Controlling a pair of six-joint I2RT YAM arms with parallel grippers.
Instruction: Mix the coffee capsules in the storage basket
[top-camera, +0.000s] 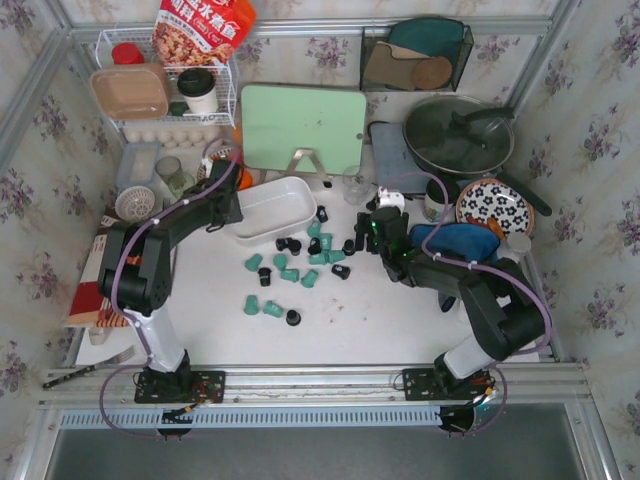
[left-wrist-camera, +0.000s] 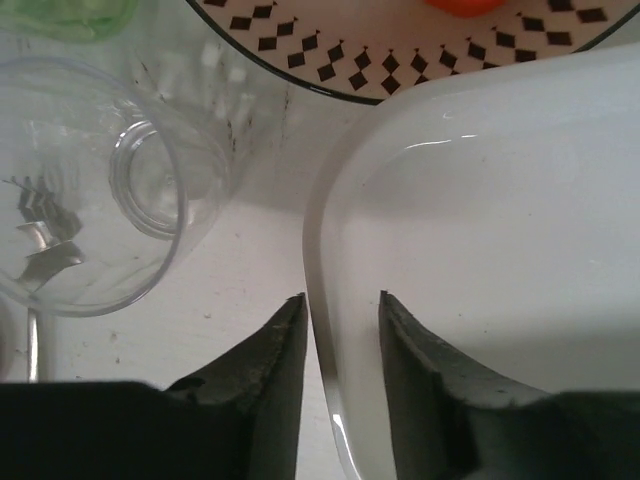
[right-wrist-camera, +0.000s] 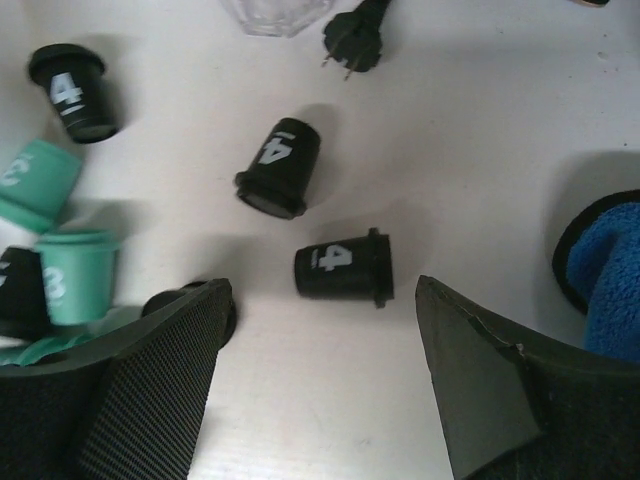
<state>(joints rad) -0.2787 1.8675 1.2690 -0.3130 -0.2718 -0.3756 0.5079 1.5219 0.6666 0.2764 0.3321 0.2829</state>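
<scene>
Left claw (left-wrist-camera: 340, 297) straddles storage basket (left-wrist-camera: 500, 250) rim, clear only in wrist view; right claw (right-wrist-camera: 322, 288) apart over coffee capsules (right-wrist-camera: 342, 268).

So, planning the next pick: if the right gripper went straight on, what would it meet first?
Likely the black coffee capsule marked 4, lying on its side ahead of the open right gripper.

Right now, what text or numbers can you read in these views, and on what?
"4": nearest black capsule.
"4": middle black capsule.
"4": upper-left black capsule.
"3", seemingly: teal capsule, digit partly hidden.
Red bag, top view: "水煮", the rest unclear.
</scene>
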